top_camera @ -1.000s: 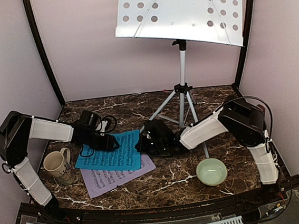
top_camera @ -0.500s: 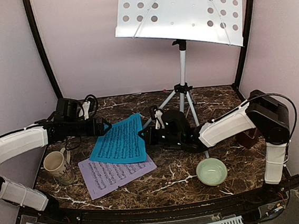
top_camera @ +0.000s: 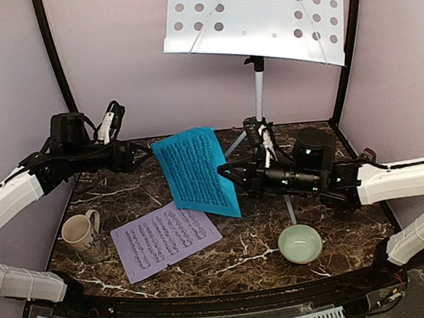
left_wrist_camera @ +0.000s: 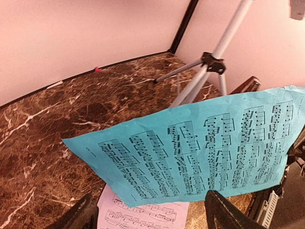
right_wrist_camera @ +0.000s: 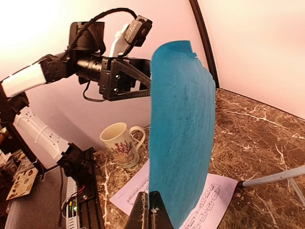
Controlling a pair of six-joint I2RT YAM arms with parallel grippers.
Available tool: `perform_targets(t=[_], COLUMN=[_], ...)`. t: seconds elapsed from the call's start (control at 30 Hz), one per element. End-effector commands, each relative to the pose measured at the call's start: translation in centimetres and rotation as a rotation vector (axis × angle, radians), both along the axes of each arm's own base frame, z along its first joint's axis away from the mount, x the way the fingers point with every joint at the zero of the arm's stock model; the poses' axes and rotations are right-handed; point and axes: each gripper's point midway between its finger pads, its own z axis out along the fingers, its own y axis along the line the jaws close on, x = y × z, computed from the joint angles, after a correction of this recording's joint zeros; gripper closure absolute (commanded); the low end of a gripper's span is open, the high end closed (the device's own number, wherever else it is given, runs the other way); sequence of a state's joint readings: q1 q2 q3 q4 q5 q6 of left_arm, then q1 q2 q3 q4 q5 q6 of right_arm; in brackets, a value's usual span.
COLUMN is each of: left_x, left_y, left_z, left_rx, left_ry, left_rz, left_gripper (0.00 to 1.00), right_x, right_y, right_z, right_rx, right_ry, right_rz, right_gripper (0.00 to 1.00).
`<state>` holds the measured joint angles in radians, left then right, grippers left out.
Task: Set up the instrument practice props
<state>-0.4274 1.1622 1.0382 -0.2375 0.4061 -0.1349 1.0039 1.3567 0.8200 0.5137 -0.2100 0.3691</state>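
The blue music sheet (top_camera: 195,174) hangs upright in the air over the table's middle. My right gripper (top_camera: 226,175) is shut on its edge, and in the right wrist view the fingers (right_wrist_camera: 150,208) pinch the sheet's (right_wrist_camera: 183,133) bottom. My left gripper (top_camera: 142,156) stands open just left of the sheet and clear of it, with the sheet (left_wrist_camera: 190,152) ahead of its spread fingers (left_wrist_camera: 223,213). The lilac sheet (top_camera: 165,238) lies flat on the table. The music stand (top_camera: 258,15) rises at the back on its tripod (top_camera: 259,128). A reddish-brown corner of the metronome (left_wrist_camera: 246,85) shows behind the blue sheet.
A beige mug (top_camera: 80,235) stands at the front left, beside the lilac sheet. A pale green bowl (top_camera: 300,242) sits at the front right, under my right arm. Walls and black corner posts close in the marble table (top_camera: 237,265).
The right gripper has lifted the blue sheet off the table and turned it upright. The left gripper has opened, let the sheet go and risen toward the back left.
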Motion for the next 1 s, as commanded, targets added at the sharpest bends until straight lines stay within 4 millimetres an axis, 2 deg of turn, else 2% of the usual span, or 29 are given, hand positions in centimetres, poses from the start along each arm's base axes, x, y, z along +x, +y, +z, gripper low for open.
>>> perform_targets(t=[0.0, 0.2, 0.33, 0.5, 0.77, 0.97], left_x=[-4.3, -8.1, -9.3, -10.1, -10.9, -11.4], left_y=[-1.4, -2.3, -2.2, -2.6, -2.8, -3.0], left_z=[3.4, 5.2, 6.1, 6.5, 7.7, 7.0], left_rx=[-0.084, -0.141, -0.137, -0.155, -0.155, -0.152], left_ry=[-0.086, -0.163, -0.220, -0.206, -0.235, -0.221], left_rz=[-0.205, -0.377, -0.408, -0.461, -0.495, -0.515], left_gripper=[0.21, 0.22, 0.21, 0.21, 0.21, 0.20], right_x=[-4.5, -7.8, -9.3, -11.0, -11.7, -11.9], right_y=[-2.6, -5.9, -7.4, -8.0, -8.8, -8.9], right_z=[-0.7, 2.0, 3.2, 4.6, 6.7, 7.7], right_rx=[-0.100, -0.104, -0.099, -0.100, -0.048, -0.018], right_ry=[-0.122, -0.216, -0.233, -0.221, -0.235, -0.244], right_rz=[0.142, 0.202, 0.232, 0.286, 0.280, 0.280], right_gripper=[1.00, 1.00, 1.00, 1.00, 1.00, 1.00])
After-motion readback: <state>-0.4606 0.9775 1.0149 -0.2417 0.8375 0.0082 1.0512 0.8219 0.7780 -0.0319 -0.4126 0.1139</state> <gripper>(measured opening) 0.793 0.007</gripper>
